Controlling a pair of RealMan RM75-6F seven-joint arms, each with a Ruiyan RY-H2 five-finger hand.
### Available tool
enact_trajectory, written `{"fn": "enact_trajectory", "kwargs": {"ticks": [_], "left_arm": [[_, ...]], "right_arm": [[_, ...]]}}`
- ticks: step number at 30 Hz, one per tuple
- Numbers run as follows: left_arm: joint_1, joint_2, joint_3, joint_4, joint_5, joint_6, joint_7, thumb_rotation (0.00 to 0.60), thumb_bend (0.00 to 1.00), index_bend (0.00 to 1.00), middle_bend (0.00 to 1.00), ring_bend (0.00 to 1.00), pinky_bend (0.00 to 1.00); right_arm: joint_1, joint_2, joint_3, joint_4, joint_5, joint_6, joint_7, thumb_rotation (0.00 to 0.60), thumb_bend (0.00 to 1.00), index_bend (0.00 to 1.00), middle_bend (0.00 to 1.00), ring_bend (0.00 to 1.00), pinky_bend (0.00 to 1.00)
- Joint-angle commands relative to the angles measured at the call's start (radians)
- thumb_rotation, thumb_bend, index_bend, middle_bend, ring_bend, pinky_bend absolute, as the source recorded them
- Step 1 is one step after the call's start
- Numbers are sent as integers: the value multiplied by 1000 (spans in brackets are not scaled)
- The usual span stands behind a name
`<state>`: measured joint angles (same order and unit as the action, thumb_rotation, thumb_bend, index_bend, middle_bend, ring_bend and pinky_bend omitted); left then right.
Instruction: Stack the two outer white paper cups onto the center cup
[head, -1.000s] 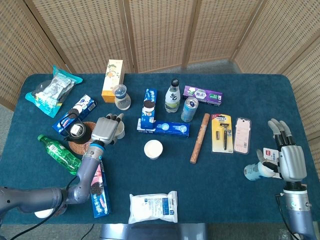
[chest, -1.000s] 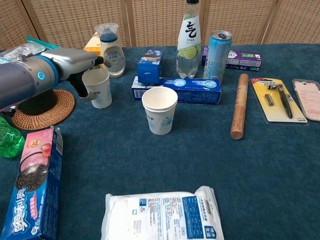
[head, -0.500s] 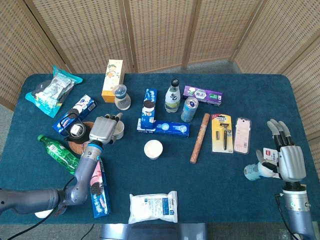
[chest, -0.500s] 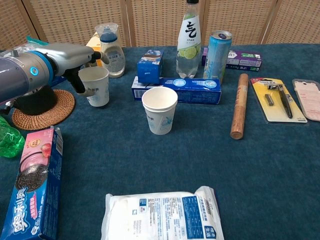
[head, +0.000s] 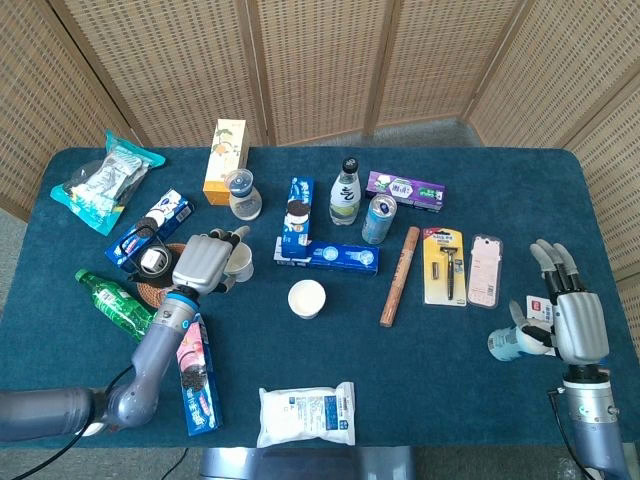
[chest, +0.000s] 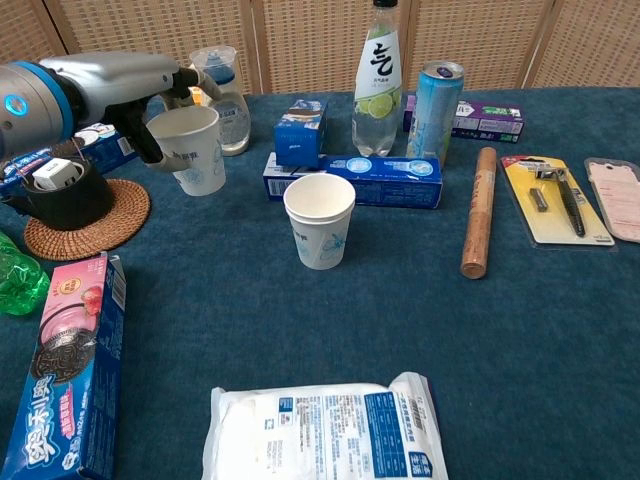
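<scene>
The left hand (chest: 150, 95) gripped a white paper cup (chest: 190, 150), which had risen off the table since a second earlier and now hung tilted above the blue cloth (chest: 400, 330), beside the woven coaster (chest: 85, 225). The arm had risen near the left edge of the chest view. The center cup (chest: 320, 220) stood upright where it had been, well apart from the lifted one. The right hand (head: 575, 320) stayed near the table's right edge, fingers mostly extended, thumb above a small bottle (head: 507, 343); it was not holding it.
</scene>
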<state>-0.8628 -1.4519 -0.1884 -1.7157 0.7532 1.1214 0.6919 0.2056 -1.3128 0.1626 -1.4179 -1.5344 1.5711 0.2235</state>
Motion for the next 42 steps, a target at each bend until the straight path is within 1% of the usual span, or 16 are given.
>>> {"fn": "enact_trajectory", "kwargs": {"ticks": [1, 5, 10, 16, 27, 35, 42], "left_arm": [[19, 76, -6, -123, 30, 30, -7, 600, 349, 133, 368, 286, 508], [10, 111, -19, -212, 51, 48, 10, 600, 348, 133, 363, 286, 508], [-25, 89, -50, -244, 33, 66, 39, 600, 348, 133, 369, 286, 508], [-81, 22, -78, -222, -32, 79, 86, 600, 346, 133, 367, 286, 507], [-159, -102, -90, -178, -98, 96, 135, 600, 345, 132, 367, 285, 507], [-182, -134, -88, -182, -121, 115, 155, 600, 345, 133, 367, 286, 507], [-190, -144, -76, -175, -137, 120, 162, 600, 345, 130, 366, 286, 507]], "right_arm": [[1, -1, -1, -2, -2, -1, -1, 600, 383, 39, 18, 0, 351], [1, -5, -4, -4, -6, -2, -8, 600, 382, 39, 18, 0, 351], [1, -6, -9, -5, -10, -3, -11, 600, 383, 38, 19, 0, 351], [-1, -1, -4, -3, -6, -1, 0, 600, 383, 39, 18, 0, 351], [-9, 9, 6, -5, 9, 7, 18, 600, 382, 39, 18, 0, 351], [9, 10, 28, 3, 27, -14, 25, 600, 383, 38, 18, 0, 352], [18, 5, 32, 10, 30, -22, 25, 600, 383, 38, 18, 0, 352]]}}
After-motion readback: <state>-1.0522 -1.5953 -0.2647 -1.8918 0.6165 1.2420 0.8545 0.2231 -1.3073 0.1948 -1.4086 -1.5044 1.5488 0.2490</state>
